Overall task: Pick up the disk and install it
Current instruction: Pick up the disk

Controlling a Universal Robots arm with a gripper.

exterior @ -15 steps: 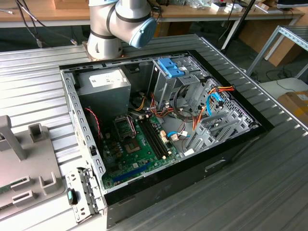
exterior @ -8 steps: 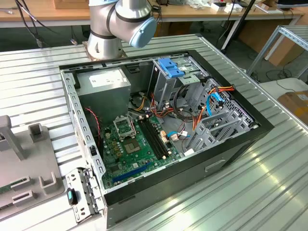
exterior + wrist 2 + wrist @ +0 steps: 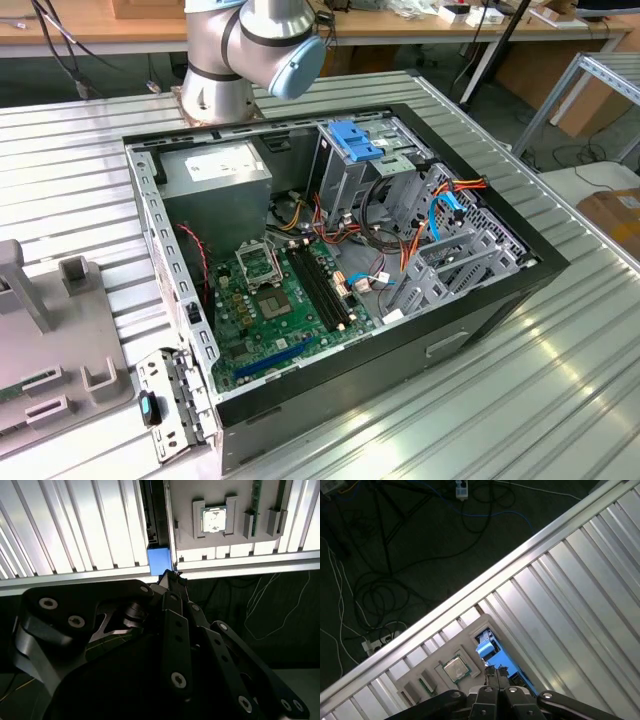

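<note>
Second wrist view: black linkage gripper (image 3: 172,576) at blue-framed flat disk (image 3: 159,561), edge-on, mostly hidden, near edge of ribbed metal tabletop (image 3: 75,530); clenched, on something or empty, cannot tell.

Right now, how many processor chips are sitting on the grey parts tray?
1. The processor chip lies in a square recess of the grey tray in both wrist views, close to the disk. The gripper covers part of the tray, so others may be hidden.
</note>
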